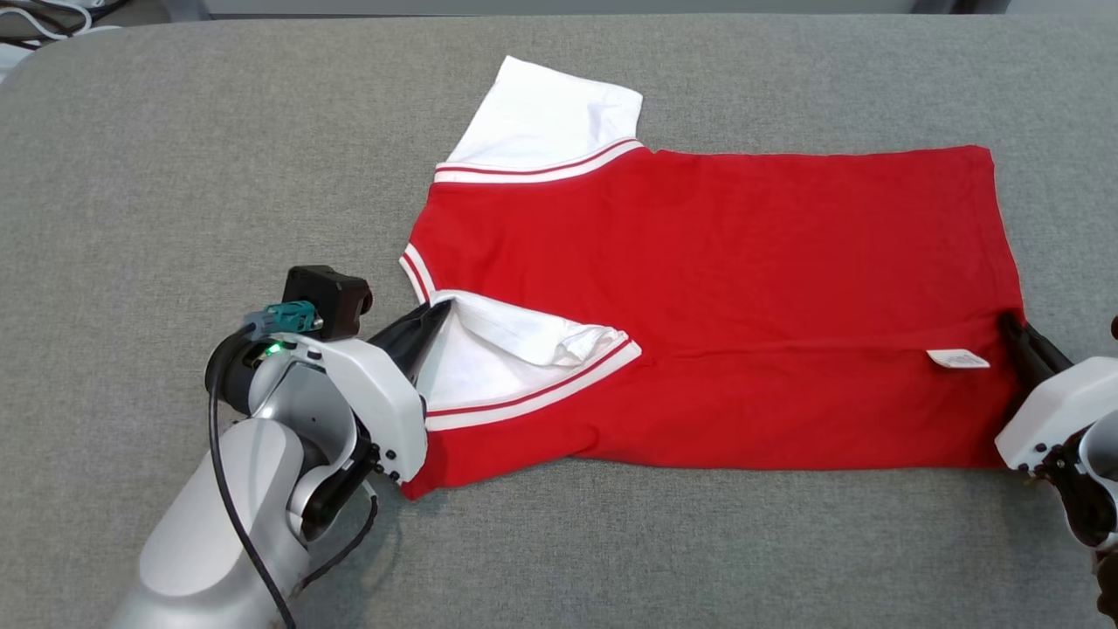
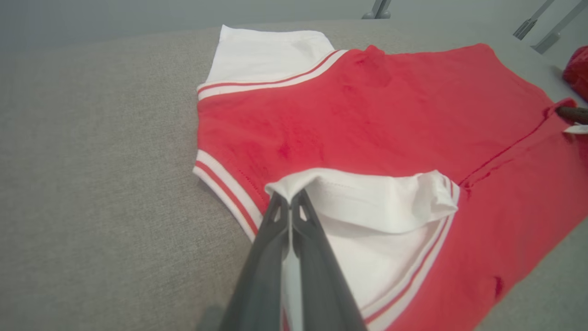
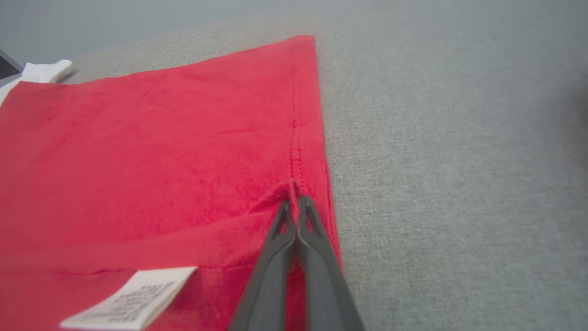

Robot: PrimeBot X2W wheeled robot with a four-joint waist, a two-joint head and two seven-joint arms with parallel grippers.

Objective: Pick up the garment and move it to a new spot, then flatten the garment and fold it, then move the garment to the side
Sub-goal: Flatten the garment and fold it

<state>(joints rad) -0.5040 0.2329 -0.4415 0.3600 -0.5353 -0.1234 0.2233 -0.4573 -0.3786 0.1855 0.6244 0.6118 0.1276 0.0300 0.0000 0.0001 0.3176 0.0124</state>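
The garment [image 1: 716, 262] is a red T-shirt with white sleeves and red-and-white trim, lying across the grey padded table [image 1: 175, 175] with its near long edge folded up over the body. My left gripper [image 1: 444, 307] is shut on the white near sleeve [image 2: 367, 202], pinching its edge at the collar end. My right gripper [image 1: 1006, 321] is shut on the folded red hem [image 3: 294, 184] at the other end. The far sleeve [image 1: 550, 114] lies flat. A white care label [image 3: 133, 299] shows on the folded-over part.
Bare grey tabletop [image 3: 459, 161] lies all around the shirt. The far table edge runs along the top, with cables [image 1: 44, 17] past the far-left corner. Metal stand legs [image 2: 546, 27] and something red [image 2: 576, 69] stand beyond the table in the left wrist view.
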